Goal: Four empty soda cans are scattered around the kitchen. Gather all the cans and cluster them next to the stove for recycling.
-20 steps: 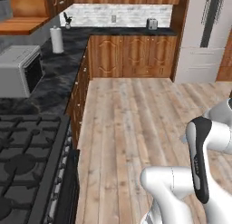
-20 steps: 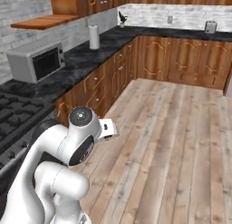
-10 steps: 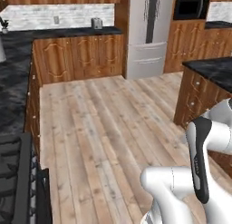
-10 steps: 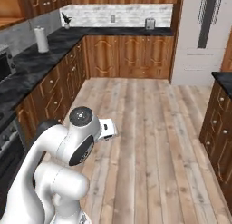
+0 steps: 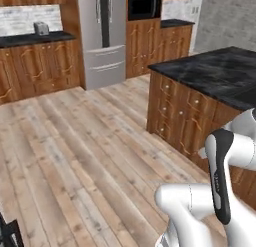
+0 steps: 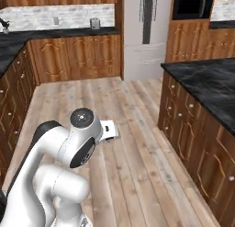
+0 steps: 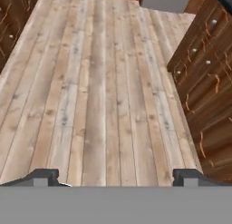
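Hanging over bare plank floor (image 7: 104, 91), the pincer (image 7: 115, 177) has its two dark tips far apart at the bottom of the hand view, nothing between them. Arm (image 6: 69, 148) is folded low near the base in both base views. Just past it on the right: an island (image 5: 200, 106) with wood drawer fronts and a black marble-look worktop (image 6: 206, 83); its drawer knobs also show at the right edge of the hand view. Floor between the arm and the far wall is open planks, no soda cans on any visible stretch of it. On the left in the right base view, a run of wood cabinets (image 6: 13, 83) under a dark worktop. Far wall: steel fridge (image 5: 102, 36) roughly centred, a built-in black microwave (image 6: 192, 6) in the tall wood cabinet to its right, more wood base cabinets (image 6: 78, 53) to its left. On that far worktop, a small grey toaster-like box (image 5: 41, 27); too small to tell more. A black corner piece (image 5: 9, 233) pokes in at the bottom left of the left base view, cannot tell what it is. Task items: no can or stove identifiable here.
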Available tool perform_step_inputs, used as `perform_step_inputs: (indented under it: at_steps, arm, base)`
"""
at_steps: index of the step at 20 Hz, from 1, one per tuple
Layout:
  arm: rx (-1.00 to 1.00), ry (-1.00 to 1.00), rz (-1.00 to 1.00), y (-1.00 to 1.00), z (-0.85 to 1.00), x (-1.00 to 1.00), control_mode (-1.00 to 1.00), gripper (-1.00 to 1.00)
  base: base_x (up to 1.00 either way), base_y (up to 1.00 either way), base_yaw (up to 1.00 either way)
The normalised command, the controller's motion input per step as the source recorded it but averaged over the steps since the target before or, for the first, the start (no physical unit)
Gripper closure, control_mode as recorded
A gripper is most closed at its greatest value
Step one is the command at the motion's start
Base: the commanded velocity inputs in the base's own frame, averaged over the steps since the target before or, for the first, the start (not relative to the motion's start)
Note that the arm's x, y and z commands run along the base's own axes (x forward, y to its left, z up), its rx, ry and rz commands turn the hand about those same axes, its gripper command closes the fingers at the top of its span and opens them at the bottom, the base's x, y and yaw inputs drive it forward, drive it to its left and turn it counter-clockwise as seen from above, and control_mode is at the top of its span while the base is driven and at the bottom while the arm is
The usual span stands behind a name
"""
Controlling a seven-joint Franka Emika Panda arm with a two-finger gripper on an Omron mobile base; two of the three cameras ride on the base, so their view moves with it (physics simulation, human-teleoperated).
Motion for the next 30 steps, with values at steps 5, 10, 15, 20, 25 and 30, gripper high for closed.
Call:
perform_step_inputs:
  at_steps: [5,10,15,20,25,30]
  arm:
    - [0.00,0.00,0.00,0.00,0.00,0.00,1.00,-1.00]
    - [0.00,0.00,0.00,0.00,0.00,0.00,1.00,-1.00]
    - [0.00,0.00,0.00,0.00,0.00,0.00,1.00,-1.00]
    - [0.00,0.00,0.00,0.00,0.00,0.00,1.00,-1.00]
    - [0.00,0.00,0.00,0.00,0.00,0.00,1.00,-1.00]
    - [0.00,0.00,0.00,0.00,0.00,0.00,1.00,-1.00]
  base:
    - [0.00,-0.13,-0.49]
    - [0.00,-0.13,-0.49]
    - [0.00,-0.15,-0.49]
    - [0.00,-0.12,-0.49]
    - [0.00,-0.16,-0.48]
    - [0.00,-0.22,-0.46]
